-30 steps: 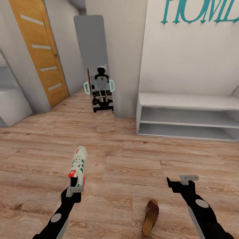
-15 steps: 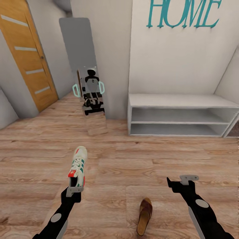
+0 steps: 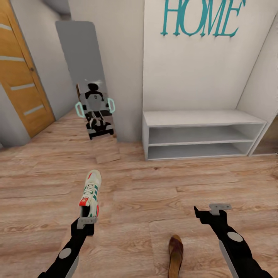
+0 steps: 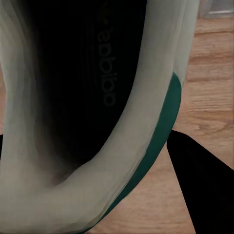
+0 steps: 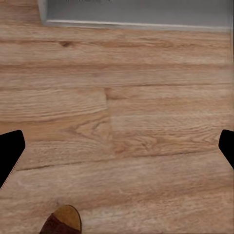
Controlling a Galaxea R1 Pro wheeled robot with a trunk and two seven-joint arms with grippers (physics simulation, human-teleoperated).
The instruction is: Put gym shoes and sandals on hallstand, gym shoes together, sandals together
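Left fingers [image 3: 86, 221] gripping gym shoe [image 3: 90, 193] heel, insole lettering in wrist view, right fingers [image 3: 210, 211] spread empty.

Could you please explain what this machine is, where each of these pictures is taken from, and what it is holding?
This is a simulated wheeled robot with two black arms, steered by a person. The big picture comes from a camera on its head, looking down over both arms. The other two come from cameras near each gripper, looking along its fingers.

The left gripper is shut on an off-white lace-up gym shoe with green stripes and red accents; the left wrist view looks straight into that shoe's dark inside. The right gripper is open and holds nothing, its dark fingertips showing wide apart at the edges of its view.

On the light brown wood-plank floor lies a flat dark brown sandal. Ahead stands the low light-grey shoe rack with two open shelves, both bare in these pictures.
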